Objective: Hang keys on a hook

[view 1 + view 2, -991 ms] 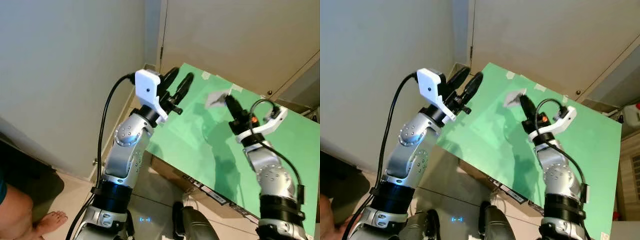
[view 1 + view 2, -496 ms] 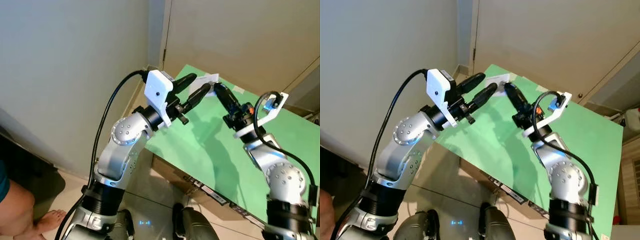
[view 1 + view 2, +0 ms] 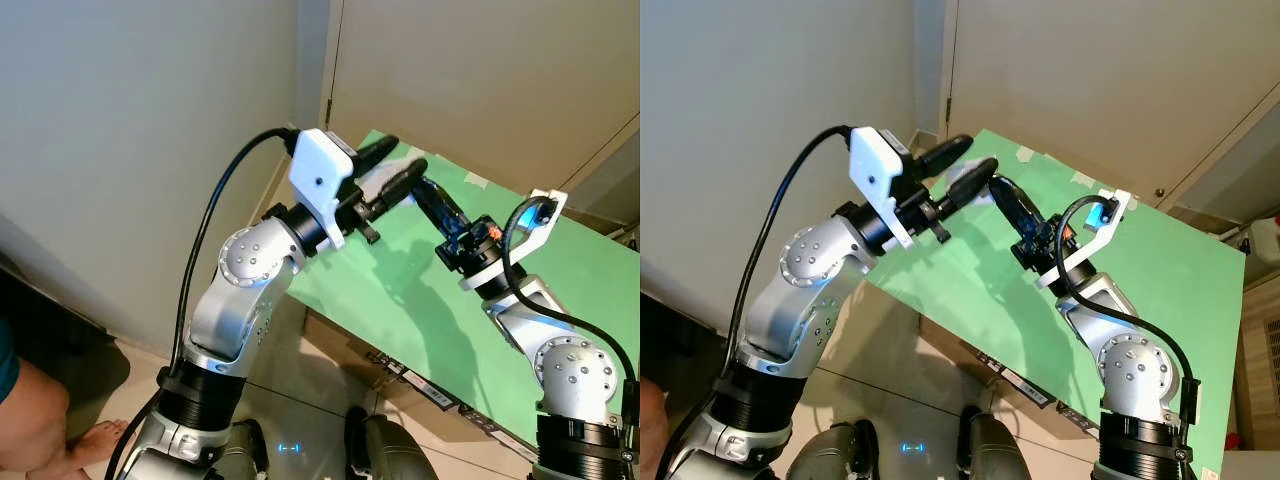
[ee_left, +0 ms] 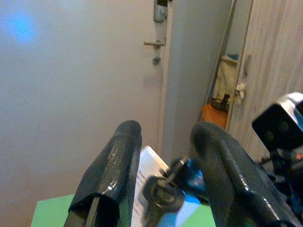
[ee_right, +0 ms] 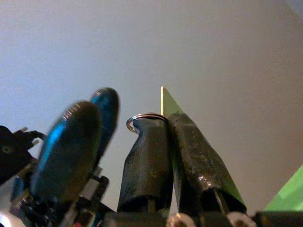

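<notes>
Over the tilted green board (image 3: 420, 290), the right gripper (image 5: 163, 120), fingers pinched on a silver key ring with white tag (image 4: 156, 189), offers it at ten o'clock between the left gripper's (image 3: 392, 168) spread fingers, which should close squarely before release.

Both arms reach forward and meet. The left gripper (image 3: 390, 172) is spread; the right gripper (image 3: 422, 190) is pinched, tips just outside the left fingers (image 4: 113, 165).
</notes>
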Controlling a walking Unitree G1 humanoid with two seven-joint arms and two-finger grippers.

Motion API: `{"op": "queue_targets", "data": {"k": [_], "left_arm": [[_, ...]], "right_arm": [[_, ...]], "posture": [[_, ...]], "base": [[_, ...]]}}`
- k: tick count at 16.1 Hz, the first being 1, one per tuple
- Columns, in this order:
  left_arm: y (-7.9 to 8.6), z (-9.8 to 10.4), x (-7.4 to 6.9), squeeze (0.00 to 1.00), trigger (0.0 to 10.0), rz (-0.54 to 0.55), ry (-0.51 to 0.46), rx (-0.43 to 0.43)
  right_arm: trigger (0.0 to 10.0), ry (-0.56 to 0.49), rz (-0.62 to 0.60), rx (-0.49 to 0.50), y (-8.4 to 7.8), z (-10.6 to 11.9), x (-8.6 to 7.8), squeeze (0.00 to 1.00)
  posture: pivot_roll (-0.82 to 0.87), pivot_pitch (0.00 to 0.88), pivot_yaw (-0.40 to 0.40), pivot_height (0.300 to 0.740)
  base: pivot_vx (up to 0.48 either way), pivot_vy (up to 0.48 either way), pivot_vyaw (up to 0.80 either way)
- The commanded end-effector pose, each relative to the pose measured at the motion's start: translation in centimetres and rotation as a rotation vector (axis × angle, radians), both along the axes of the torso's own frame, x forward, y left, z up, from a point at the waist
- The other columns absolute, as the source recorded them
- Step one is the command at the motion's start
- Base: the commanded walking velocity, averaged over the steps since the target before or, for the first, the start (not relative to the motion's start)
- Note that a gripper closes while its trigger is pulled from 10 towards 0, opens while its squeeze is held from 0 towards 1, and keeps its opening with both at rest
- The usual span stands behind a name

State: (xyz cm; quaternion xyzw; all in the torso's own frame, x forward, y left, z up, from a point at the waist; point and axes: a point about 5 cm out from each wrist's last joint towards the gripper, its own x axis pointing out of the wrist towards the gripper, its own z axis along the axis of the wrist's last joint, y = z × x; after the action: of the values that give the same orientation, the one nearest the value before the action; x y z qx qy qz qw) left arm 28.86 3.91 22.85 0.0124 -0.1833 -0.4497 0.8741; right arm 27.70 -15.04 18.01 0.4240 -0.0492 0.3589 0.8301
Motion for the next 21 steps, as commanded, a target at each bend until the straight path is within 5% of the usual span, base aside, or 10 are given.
{"op": "queue_targets", "data": {"k": [1,9,10,11,12,21], "left_arm": [[-0.57,-0.07,-0.41,0.00,10.0,-0.027,-0.011,0.038],[-0.17,-0.16,-0.34,0.00,10.0,0.001,-0.016,0.079],[-0.12,-0.24,-0.35,0.00,9.1,0.000,-0.010,0.080],[-0.09,-0.35,-0.34,0.00,3.6,0.001,-0.005,0.084],[-0.09,-0.65,-0.47,0.00,0.0,-0.011,0.010,0.087],[0.03,-0.58,-0.74,0.00,0.0,-0.008,0.008,0.094]], "right_arm": [[0.0,-0.016,0.017,-0.002,0.03,0.35,-0.30,0.00],[0.0,-0.017,0.039,0.003,0.17,0.47,-0.49,0.00],[0.0,-0.014,0.040,0.001,0.20,0.41,-0.44,0.00],[0.0,-0.012,0.037,0.001,0.16,0.41,-0.39,0.00],[0.0,-0.010,0.033,0.003,0.10,0.41,-0.34,0.00],[0.0,-0.006,0.033,0.006,0.17,0.49,-0.41,0.00]], "posture": [[-0.08,0.144,-0.069,0.740],[-0.08,0.153,-0.076,0.740],[-0.08,0.153,-0.076,0.740],[-0.08,0.157,-0.077,0.740],[-0.08,0.158,-0.077,0.740],[-0.07,0.166,-0.082,0.740]], "base": [[0.000,0.000,0.00],[0.000,0.000,0.00],[0.000,0.000,0.00],[0.000,0.000,0.00],[0.000,0.000,0.00],[0.000,0.000,0.00]]}}
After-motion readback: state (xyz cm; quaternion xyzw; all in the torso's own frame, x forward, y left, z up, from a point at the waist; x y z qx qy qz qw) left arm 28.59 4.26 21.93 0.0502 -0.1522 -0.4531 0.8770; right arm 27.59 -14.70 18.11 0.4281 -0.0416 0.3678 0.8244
